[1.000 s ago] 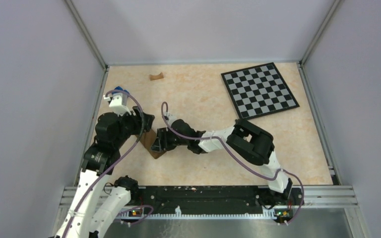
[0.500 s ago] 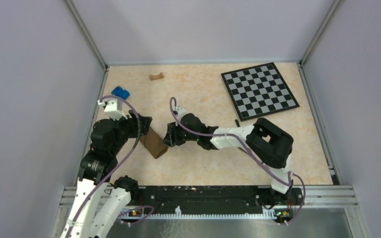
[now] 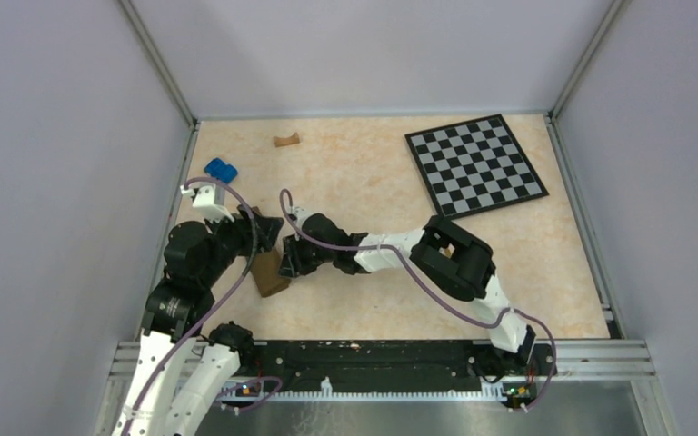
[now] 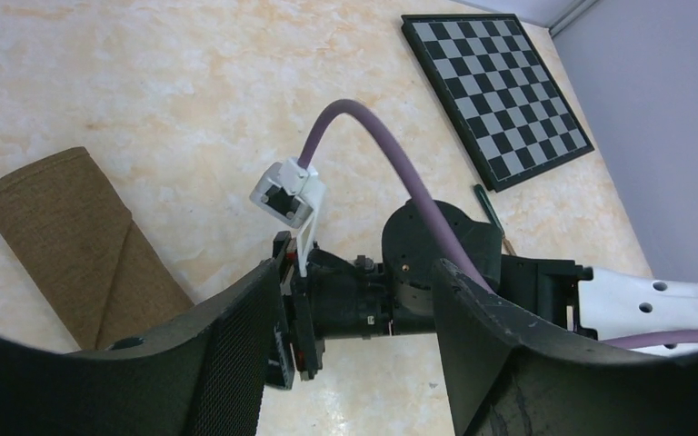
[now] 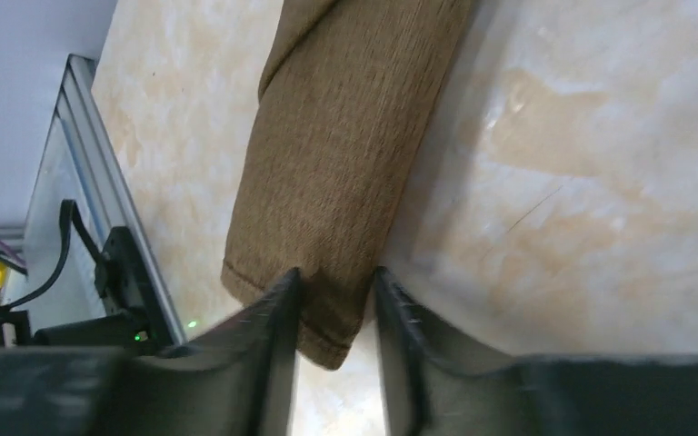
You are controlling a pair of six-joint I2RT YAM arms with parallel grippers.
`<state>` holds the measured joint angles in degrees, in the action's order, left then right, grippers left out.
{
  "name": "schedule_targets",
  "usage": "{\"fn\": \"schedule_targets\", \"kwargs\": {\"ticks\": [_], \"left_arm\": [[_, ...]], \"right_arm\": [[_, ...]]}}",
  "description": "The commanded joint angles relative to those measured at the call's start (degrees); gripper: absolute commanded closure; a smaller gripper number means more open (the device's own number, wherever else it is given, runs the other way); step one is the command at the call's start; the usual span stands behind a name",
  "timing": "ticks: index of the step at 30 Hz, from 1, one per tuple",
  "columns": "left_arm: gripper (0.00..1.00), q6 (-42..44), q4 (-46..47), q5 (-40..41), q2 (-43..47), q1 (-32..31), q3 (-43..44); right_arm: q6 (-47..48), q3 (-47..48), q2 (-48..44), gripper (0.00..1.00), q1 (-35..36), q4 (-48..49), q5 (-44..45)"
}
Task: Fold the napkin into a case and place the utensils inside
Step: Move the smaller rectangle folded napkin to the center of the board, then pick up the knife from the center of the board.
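The napkin lies folded as a narrow brown strip on the table, near the left arm; it also shows as a strip in the left wrist view. My right gripper reaches left to the strip's end. In the right wrist view its jaws have narrowed onto the corner of the cloth. My left gripper hovers open well above and behind, empty. A slim dark knife peeks out behind the right arm. The fork is hidden.
A checkerboard lies at the back right. A small blue block sits by the left wall and a tan stubby piece near the back edge. The metal frame rail runs close beside the napkin's end.
The right gripper swung back left onto the strip's end and narrowed its jaws. The strip turned and shifted down-left. The left arm barely moved.
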<state>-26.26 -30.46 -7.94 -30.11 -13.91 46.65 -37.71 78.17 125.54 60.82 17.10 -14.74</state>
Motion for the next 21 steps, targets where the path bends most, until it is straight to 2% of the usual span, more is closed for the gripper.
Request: {"fn": "schedule_targets", "kwargs": {"ticks": [1,3,6,8,11,13,15,17,19,21], "left_arm": [[0.32,-0.8,1.8,-1.2,0.2,0.1,-0.1],[0.32,-0.9,2.1,-1.8,0.1,0.2,-0.2],[0.31,-1.1,3.3,-3.2,0.0,0.1,-0.8],[0.31,-1.1,4.4,-4.0,-0.2,0.2,-1.4],[0.30,-1.2,6.2,-5.5,-1.0,0.0,-2.5],[0.30,-1.4,7.5,-6.7,-1.6,-0.1,-3.2],[0.30,-1.6,8.2,-7.2,-2.2,-0.7,-3.8],[0.30,-1.9,9.1,-7.5,-2.7,-1.3,-4.5],[0.30,-2.4,10.0,-7.5,-3.1,-1.9,-5.2],[0.30,-2.7,10.7,-8.2,-3.6,-2.3,-5.3]], "right_arm": [[2.1,1.3,-5.7,0.59,-0.1,-7.2,2.0],[5.6,-2.2,-12.7,0.44,-1.7,-13.6,6.0],[10.1,-7.8,-23.9,0.37,-7.0,-27.9,9.0],[12.7,-12.2,-30.9,0.36,-12.5,-38.0,8.6],[16.6,-16.6,-42.3,0.35,-18.8,-54.6,14.9],[14.8,-15.7,-45.1,0.35,-22.9,-68.0,21.6],[12.5,-16.0,-47.8,0.35,-26.3,-76.1,24.5],[10.8,-17.5,-51.5,0.34,-30.2,-77.2,24.2],[12.2,-19.9,-53.2,0.34,-35.9,-70.7,19.4],[13.7,-21.0,-50.7,0.36,-38.2,-66.4,17.3]]}}
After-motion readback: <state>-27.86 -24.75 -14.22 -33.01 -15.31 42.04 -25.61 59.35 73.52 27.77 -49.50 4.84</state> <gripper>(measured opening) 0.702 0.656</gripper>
